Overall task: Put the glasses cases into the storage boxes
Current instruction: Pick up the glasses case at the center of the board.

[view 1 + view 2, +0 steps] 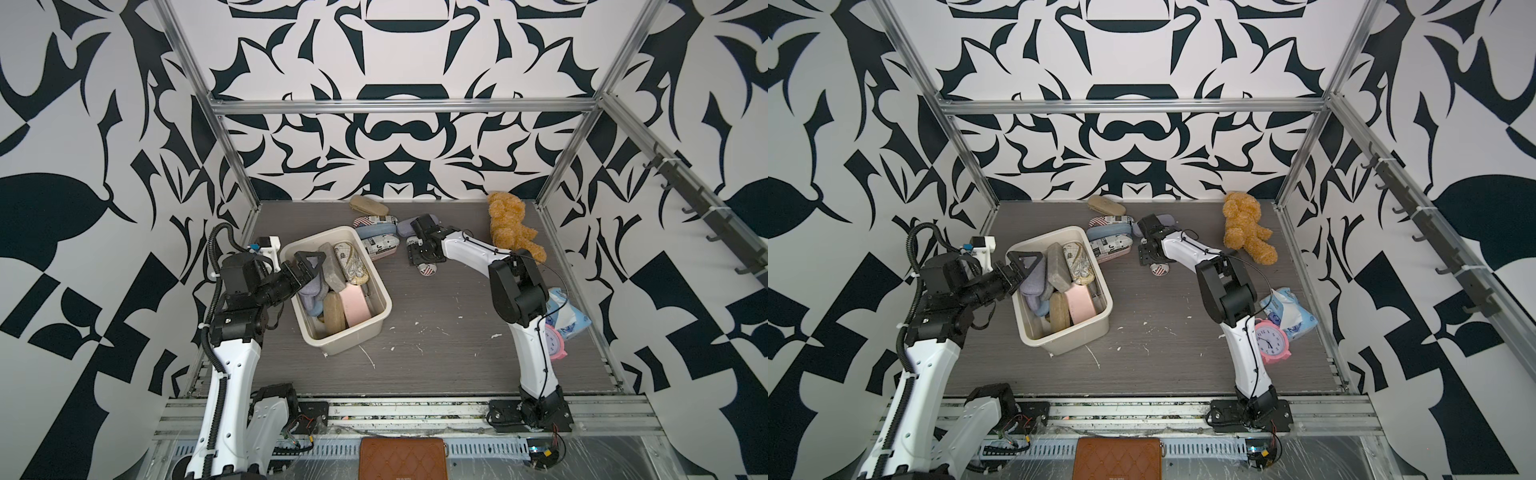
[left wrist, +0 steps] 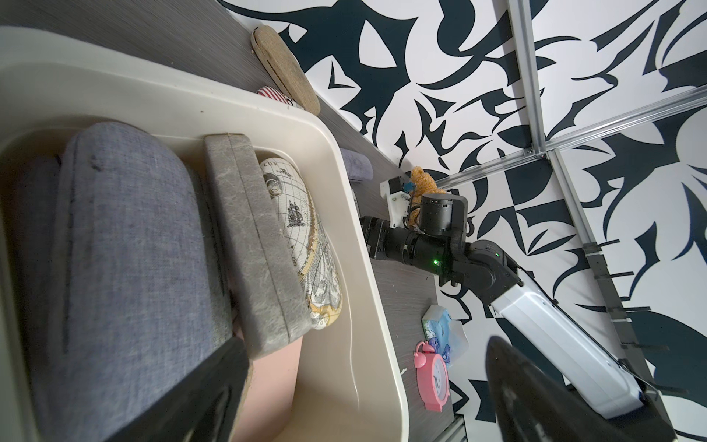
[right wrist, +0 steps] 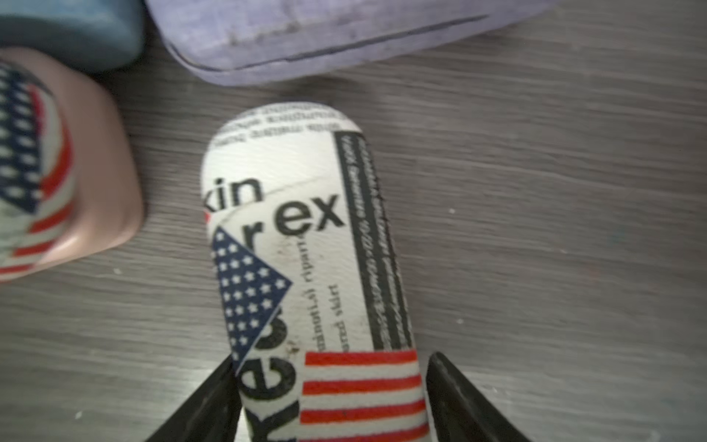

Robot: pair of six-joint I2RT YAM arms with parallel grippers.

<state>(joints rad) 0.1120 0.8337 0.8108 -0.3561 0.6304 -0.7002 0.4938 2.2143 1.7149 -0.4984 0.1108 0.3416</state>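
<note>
White-shelled left arm (image 1: pixel 232 365) and right arm (image 1: pixel 534 353) — black joints, black cables, ribbed conduit (image 1: pixel 211 249) on the left.

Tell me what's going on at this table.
The right gripper straddles a flag-print glasses case lying on the table; a firm grip can't be confirmed. The left gripper hangs open and empty over the cream tub, which already holds several cases. More loose cases wait at the table's far edge.
</note>
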